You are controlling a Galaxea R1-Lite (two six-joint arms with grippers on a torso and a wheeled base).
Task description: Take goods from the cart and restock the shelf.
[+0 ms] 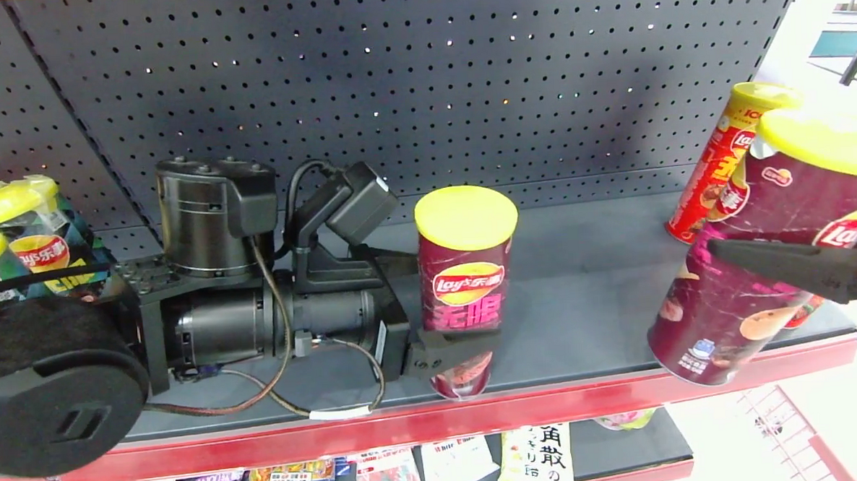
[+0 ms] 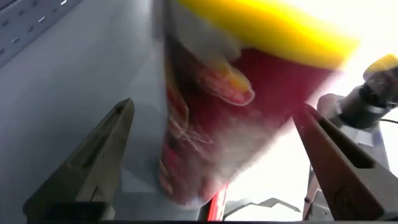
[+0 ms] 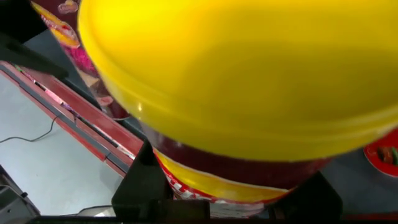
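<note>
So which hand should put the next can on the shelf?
Right. The right hand grips a tilted purple can at the shelf front; the left hand sits open around a standing can already shelved.

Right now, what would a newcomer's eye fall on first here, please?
A purple cardboard chip canister with a yellow plastic lid stands upright at the grey shelf's front edge, inside the open left end effector. To its right, the right end effector holds a second purple canister tilted.

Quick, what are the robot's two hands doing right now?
Left gripper: open, jaws on either side of the standing maroon can.
Right gripper: shut, holding the tilted maroon can.
</note>
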